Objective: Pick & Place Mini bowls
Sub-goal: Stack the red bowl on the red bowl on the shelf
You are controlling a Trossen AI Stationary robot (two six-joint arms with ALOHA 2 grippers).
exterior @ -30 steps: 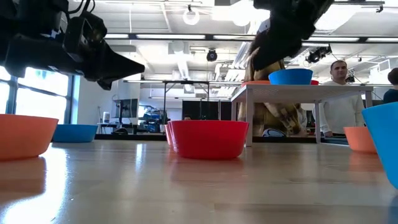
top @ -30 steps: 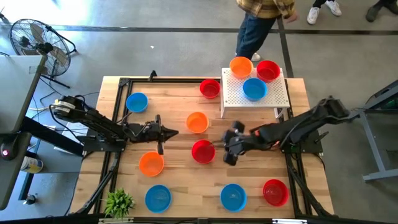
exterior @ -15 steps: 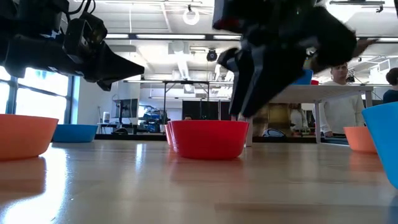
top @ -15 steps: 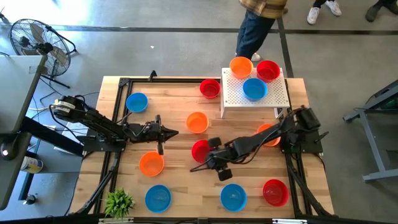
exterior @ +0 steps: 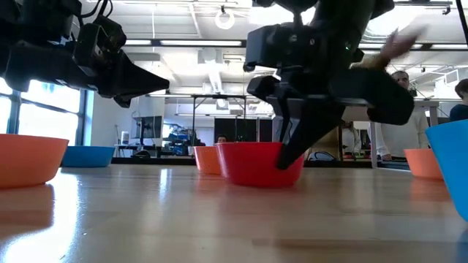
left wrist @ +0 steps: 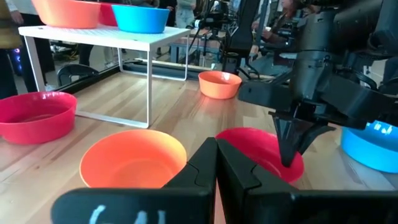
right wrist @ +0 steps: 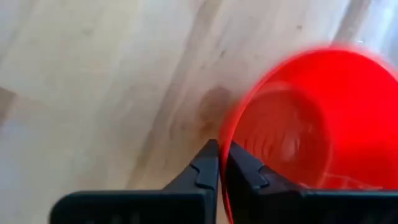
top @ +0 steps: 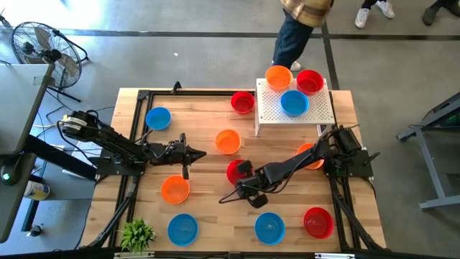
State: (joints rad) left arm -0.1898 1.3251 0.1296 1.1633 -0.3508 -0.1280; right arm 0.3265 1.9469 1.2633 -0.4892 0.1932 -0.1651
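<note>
Red, orange and blue mini bowls stand about the wooden table. My right gripper (top: 243,176) is shut on the red bowl (top: 233,170) at mid-table. An orange bowl (top: 228,141) stands just beyond it and another (top: 175,189) to its left. My left gripper (top: 200,153) hangs shut above the table, left of the red bowl, and touches nothing. An orange (top: 278,76), a red (top: 310,80) and a blue bowl (top: 294,103) sit on top of the white perforated box (top: 316,115). My right gripper pinches the red bowl's rim (right wrist: 222,140) on its near-right side, one finger inside the bowl and one outside. The fingers (left wrist: 287,140) come from above, slanting down from the table's right. The bowl's base (exterior: 259,183) is on the table.
More bowls: blue (top: 158,118), red (top: 243,102), blue (top: 182,229), blue (top: 269,227), red (top: 318,221), and an orange one (top: 311,155) half under my right arm. A small plant (top: 136,234) stands at the near left corner. A person (top: 298,29) is beyond the far edge.
My right gripper has swung from beside the white box toward the table's left and near edge, gone down, and taken hold of the red bowl's rim. The bowl has slid a little along the table. My left arm has kept still.
</note>
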